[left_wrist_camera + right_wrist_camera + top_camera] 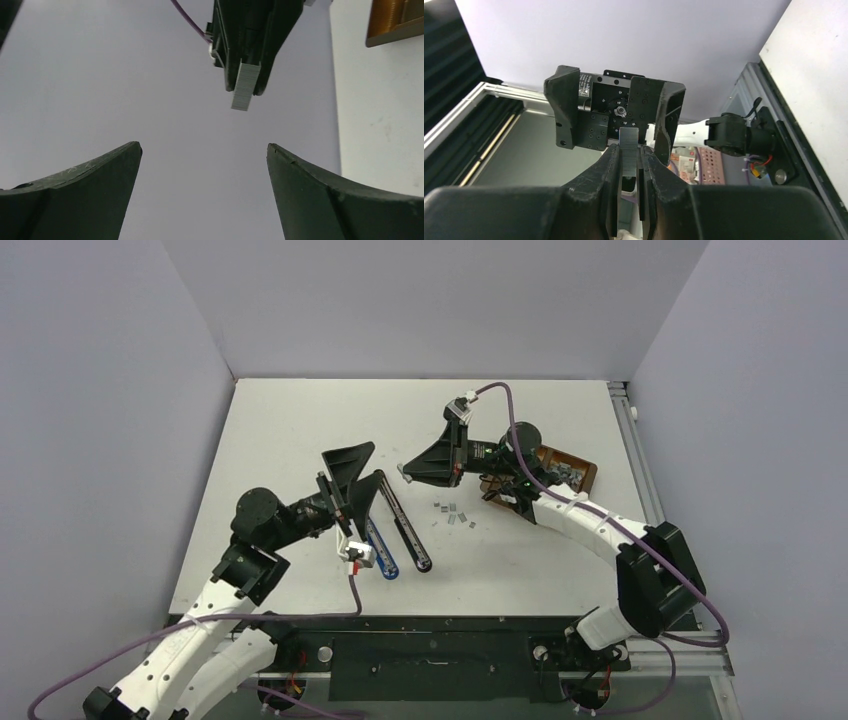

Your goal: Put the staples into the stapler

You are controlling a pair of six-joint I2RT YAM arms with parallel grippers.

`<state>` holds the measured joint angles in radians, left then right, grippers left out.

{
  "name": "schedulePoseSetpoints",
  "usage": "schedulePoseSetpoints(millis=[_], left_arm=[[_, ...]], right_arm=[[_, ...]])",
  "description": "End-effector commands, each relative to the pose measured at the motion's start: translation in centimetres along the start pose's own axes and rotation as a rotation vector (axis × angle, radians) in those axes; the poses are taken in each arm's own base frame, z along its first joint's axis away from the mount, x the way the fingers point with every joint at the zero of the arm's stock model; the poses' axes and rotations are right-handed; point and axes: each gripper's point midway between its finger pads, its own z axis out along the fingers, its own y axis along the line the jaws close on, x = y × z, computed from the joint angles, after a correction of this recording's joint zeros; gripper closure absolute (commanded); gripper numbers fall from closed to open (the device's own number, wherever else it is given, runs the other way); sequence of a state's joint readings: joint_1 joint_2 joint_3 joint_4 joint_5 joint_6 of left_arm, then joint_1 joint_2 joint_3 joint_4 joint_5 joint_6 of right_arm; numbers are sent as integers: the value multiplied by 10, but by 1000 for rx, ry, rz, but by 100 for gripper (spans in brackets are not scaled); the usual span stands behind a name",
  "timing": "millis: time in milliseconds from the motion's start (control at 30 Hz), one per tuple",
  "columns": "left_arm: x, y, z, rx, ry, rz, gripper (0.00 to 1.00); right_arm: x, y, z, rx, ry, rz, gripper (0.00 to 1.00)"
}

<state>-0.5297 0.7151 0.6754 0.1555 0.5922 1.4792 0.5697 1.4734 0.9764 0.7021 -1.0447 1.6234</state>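
Well, starting at the left, the left gripper point(377, 460) hangs well above the tabletop point(290, 420) with its two fingers spread wide apart and nothing between them. Just beside it lie two staplers, one black and one blue, side by side on the tabletop. Facing the left gripper and near it, the right gripper point(629, 150) is pinched together on a single strip of staples point(629, 137), which stands out past the fingertips, held up off the tabletop and pointing toward the left gripper's open fingers. Below and to the right of that, a small scatter of loose staples point(452, 513) lies on the white surface, about seven or eight pieces, too small to count surely. Farthest right sits one brown tray point(585, 468), partly hidden by the right arm, with more grey pieces inside that I cannot count.
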Motion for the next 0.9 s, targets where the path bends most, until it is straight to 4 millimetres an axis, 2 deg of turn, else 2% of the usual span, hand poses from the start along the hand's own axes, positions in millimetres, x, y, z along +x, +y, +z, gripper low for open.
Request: schedulePoseSetpoints(millis=[0, 200, 600, 867], left_arm=[[-17, 30, 5, -95, -88, 167, 8], [-23, 9, 11, 27, -140, 221, 17], [-25, 17, 24, 27, -140, 231, 48], [-22, 20, 25, 27, -112, 189, 57]], right_arm=[[6, 28, -2, -115, 32, -26, 91], [11, 25, 2, -110, 45, -18, 91], [14, 8, 8, -77, 45, 7, 91], [17, 5, 17, -84, 50, 9, 91]])
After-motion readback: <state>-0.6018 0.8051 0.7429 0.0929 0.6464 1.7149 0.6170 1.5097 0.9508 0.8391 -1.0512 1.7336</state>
